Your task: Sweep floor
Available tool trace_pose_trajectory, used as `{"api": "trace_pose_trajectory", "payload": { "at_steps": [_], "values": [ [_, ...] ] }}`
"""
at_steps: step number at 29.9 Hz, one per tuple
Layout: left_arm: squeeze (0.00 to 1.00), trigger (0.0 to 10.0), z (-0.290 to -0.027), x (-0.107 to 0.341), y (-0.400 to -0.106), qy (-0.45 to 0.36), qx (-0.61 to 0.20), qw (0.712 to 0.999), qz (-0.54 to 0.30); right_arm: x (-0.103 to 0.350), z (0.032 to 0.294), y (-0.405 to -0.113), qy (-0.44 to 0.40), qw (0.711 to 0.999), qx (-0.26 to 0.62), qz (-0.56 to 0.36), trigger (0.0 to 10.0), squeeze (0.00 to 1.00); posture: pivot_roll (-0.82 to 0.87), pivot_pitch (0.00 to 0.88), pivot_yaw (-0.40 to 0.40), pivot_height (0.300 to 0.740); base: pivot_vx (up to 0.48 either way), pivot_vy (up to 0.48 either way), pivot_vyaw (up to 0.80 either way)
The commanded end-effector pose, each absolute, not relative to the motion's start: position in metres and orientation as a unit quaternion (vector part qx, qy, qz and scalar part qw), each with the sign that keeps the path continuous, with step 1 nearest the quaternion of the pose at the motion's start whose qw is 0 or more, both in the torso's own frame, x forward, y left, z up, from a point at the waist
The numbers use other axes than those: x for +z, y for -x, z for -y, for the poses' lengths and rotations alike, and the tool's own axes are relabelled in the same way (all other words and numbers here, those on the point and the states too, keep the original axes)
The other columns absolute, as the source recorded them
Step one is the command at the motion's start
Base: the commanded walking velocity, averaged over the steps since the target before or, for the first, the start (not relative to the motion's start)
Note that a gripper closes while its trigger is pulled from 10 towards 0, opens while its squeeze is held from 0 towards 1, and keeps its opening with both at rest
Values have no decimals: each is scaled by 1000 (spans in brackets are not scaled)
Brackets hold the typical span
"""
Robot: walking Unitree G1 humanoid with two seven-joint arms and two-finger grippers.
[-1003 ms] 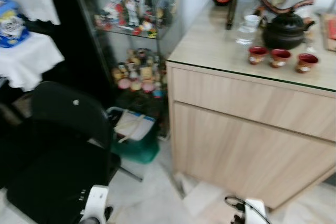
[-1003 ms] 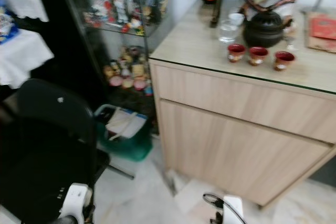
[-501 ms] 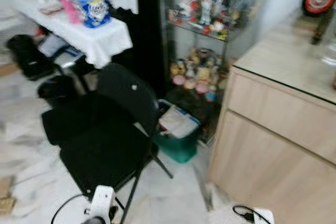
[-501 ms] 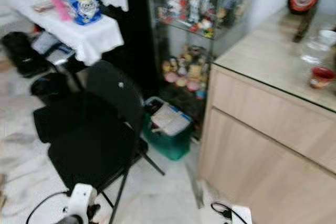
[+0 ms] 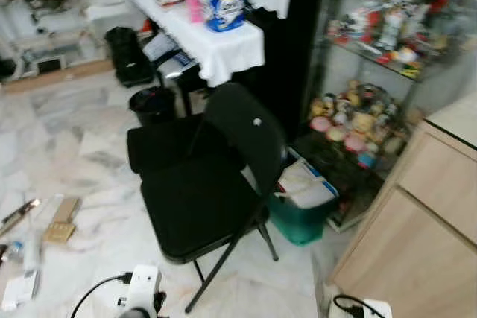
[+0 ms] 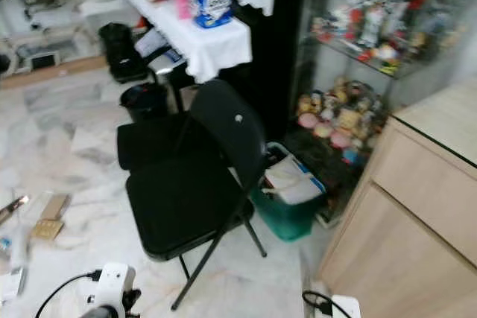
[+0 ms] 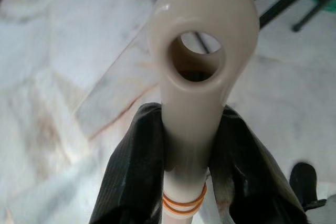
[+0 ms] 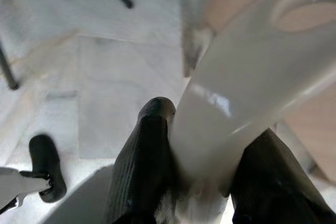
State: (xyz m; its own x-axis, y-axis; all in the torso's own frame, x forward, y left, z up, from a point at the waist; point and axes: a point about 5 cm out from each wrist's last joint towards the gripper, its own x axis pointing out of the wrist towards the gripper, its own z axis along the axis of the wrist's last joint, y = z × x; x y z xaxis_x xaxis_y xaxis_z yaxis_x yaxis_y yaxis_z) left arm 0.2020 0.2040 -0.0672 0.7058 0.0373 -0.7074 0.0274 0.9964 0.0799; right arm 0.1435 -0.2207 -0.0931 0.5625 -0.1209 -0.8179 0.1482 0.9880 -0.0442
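Observation:
My left gripper [image 7: 189, 118] is shut on a cream handle [image 7: 210, 3] with a hanging hole at its end and orange rubber bands lower down. My right gripper [image 8: 210, 129] is shut on a pale grey handle [image 8: 247, 61], also with a hole at its end. Both arms are held low; the left wrist [image 5: 141, 297] and right wrist [image 5: 361, 309] show at the bottom of the eye views. The white marble floor [image 5: 82, 161] carries litter at the left: a cardboard scrap [image 5: 61, 220] and small bits [image 5: 19, 288].
A black folding chair [image 5: 209, 176] stands straight ahead, with a green bin [image 5: 302, 210] behind it. A glass cabinet of figurines [image 5: 380, 57] and a wooden cabinet [image 5: 428, 229] are on the right. A white-clothed table [image 5: 212, 35], a black bucket [image 5: 153, 103] and a black bag [image 5: 128, 53] stand behind.
The camera has swung left: the wooden cabinet with the tea set slid off to the right, and the chair, table and littered floor came into view. Both grippers keep their handles.

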Motion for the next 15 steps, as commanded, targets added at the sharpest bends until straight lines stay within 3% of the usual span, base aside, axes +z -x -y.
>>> {"api": "trace_pose_trajectory", "payload": {
  "at_steps": [1,9,15],
  "values": [
    [0,10000,-204,-72,-194,-20,14,918,-396,-93,220,-144,-11,883,-73,-464,10000,0,-102,0,-16,740,0,0,800],
    [0,10000,-206,-74,-190,-20,18,914,-406,-89,200,-165,-24,893,-74,-444,10000,0,-106,0,-11,740,0,0,800],
    [0,10000,-205,-75,-190,-19,18,913,-408,-88,187,-172,-45,895,-78,-436,10000,0,-107,0,-9,740,0,0,0]
  ]
}}
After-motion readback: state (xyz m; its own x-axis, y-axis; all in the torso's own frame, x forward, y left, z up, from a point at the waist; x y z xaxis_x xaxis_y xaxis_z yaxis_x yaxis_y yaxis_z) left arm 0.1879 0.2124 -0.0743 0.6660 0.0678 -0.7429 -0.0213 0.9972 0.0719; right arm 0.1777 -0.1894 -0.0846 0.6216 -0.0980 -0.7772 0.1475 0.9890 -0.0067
